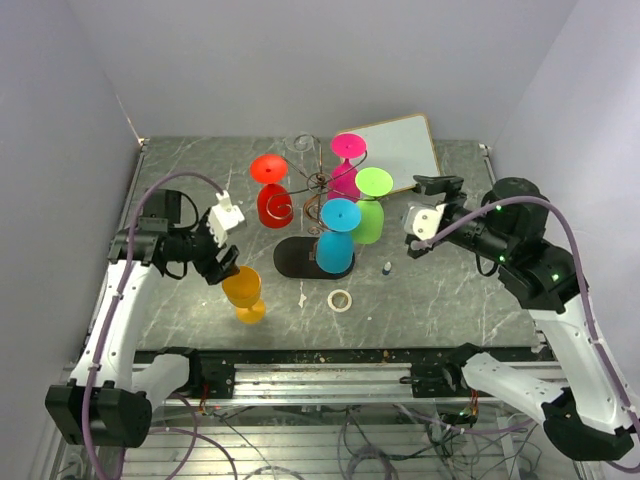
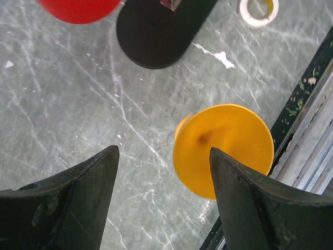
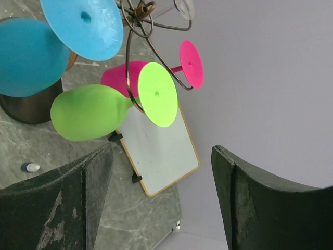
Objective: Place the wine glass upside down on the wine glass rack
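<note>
Orange wine glass (image 2: 223,151) lies just past the wide-open, empty left jaws, close beside one finger

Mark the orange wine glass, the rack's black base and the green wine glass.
orange wine glass (image 2: 223,148), left wrist view, on its round disc.
wine glass rack (image 1: 295,258), top external view, on its bare black base.
green wine glass (image 3: 157,94), right wrist view, on its foot.

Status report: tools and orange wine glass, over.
Left tool open over orange wine glass, not gripping. Right tool open, empty. Wine glass rack: blue glass hangs on near side.
</note>
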{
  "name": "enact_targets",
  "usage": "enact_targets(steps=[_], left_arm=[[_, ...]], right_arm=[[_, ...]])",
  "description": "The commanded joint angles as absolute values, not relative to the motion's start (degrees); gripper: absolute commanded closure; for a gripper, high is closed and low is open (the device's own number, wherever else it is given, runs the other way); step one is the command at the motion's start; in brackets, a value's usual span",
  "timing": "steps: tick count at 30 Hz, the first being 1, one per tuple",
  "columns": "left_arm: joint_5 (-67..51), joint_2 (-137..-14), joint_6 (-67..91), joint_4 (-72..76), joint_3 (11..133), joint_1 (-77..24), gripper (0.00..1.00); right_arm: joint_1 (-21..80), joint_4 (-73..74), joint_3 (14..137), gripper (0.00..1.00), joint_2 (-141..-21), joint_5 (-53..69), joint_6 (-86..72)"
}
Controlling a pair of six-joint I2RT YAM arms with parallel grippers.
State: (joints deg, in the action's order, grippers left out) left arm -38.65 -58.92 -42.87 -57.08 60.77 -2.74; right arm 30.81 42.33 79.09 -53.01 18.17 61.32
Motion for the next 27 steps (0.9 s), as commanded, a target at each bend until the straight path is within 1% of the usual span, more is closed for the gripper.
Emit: enact_targets(steps=[1,6,9,12,13,14,15,17,19,21,27], left_arm=[[-34.27,-57.94,-47.42,-56.02,58.08,-7.04,0.22],[-30.07,-59.13,-45.97,-52.68,55.74,-10.00,0.35],[-27.12,-60.45,-44.05,-50.86,55.03,-11.56,0.48],[-26.67,-61.78,-44.14,-50.76,54.56,-12.19,0.61],[-26.41,-62.12,-43.80,-50.39,54.25,-12.40,0.66],[-26.08,-62.33,-43.18,-50.02,54.15,-12.66,0.73],[-25.61,-62.59,-42.70,-50.04,54.21,-12.80,0.77],[-25.45,-62.86,-43.27,-51.53,54.85,-12.99,0.85],[-24.67,-62.68,-44.75,-52.86,55.52,-12.99,0.91],[-22.95,-62.09,-44.40,-53.50,56.67,-13.07,0.93],[-20.20,-59.33,-44.54,-59.74,62.36,-13.10,0.93]], right_arm=[[27.80,42.94,78.96,0.25,-51.27,22.22,59.42],[25.84,42.26,77.70,0.25,-51.04,22.90,59.15],[25.23,42.70,77.95,0.25,-51.43,23.48,59.15],[25.15,42.37,78.12,0.25,-52.13,23.21,59.13],[25.03,42.10,77.79,0.25,-52.14,23.32,59.15],[24.90,42.03,77.59,0.25,-52.19,23.44,59.19],[24.85,42.13,77.53,0.25,-52.33,23.28,59.34],[24.79,41.93,77.53,0.25,-52.76,22.49,59.55],[24.79,41.26,76.96,0.25,-52.77,21.92,59.51],[24.30,41.08,76.36,0.25,-52.67,22.11,59.58],[23.09,40.02,76.00,0.24,-53.43,20.34,59.19]])
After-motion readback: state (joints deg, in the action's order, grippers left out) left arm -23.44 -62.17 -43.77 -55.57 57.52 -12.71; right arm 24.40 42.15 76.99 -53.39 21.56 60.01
